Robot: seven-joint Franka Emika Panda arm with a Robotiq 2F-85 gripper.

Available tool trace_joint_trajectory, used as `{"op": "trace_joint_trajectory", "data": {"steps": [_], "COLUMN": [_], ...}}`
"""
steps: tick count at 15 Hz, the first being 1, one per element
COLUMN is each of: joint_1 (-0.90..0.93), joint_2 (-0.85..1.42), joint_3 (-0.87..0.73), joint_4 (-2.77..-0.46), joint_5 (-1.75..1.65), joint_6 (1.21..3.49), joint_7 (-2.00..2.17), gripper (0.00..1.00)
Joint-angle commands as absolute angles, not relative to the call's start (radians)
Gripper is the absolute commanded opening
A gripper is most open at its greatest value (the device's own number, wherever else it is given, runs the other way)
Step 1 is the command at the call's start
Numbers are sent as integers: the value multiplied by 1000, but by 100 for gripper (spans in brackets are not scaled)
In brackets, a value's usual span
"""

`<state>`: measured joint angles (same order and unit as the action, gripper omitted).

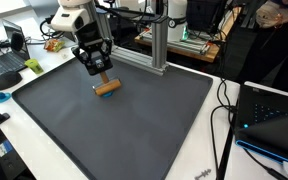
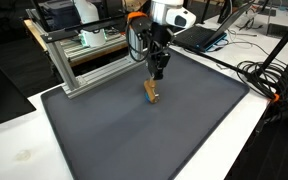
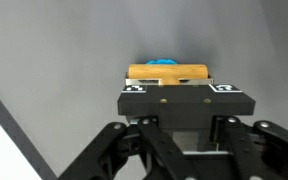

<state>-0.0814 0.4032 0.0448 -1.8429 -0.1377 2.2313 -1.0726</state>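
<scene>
The fingers [image 3: 184,97] are closed, and we read them as clamped on the wooden roller [image 3: 169,73]. In the wrist view the near finger's dark face hides the handle of the roller, and its wooden barrel shows past the tips. The relation that matters is how the roller sits in that grip. Its long axis runs side to side across the wrist view, parallel to the finger face, and the jaws press on its handle, not its barrel. It also sits a little off centre, toward the left of that view. A small blue bit [image 3: 164,62] peeks out behind the roller, and we cannot tell what it is. In both exterior views the gripper [image 1: 101,72] points straight down, with the roller right under its tips. The roller is at or just above the dark grey mat [image 1: 134,130], and we cannot say whether it touches. It hangs over about the middle of the mat, well apart from all four edges. The mat lies on a white table [image 2: 24,150].
</scene>
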Motion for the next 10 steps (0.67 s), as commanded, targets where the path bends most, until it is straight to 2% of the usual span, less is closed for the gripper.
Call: {"op": "trace_joint_trajectory", "data": {"steps": [1, 10], "joint_1": [-75, -68], "joint_2": [410, 408], "joint_3": [19, 23], "joint_4": [-1898, -1906], "joint_5": [-203, -241], "joint_6": [2258, 2263], "joint_7": [-1057, -1051], "gripper": [23, 23]}}
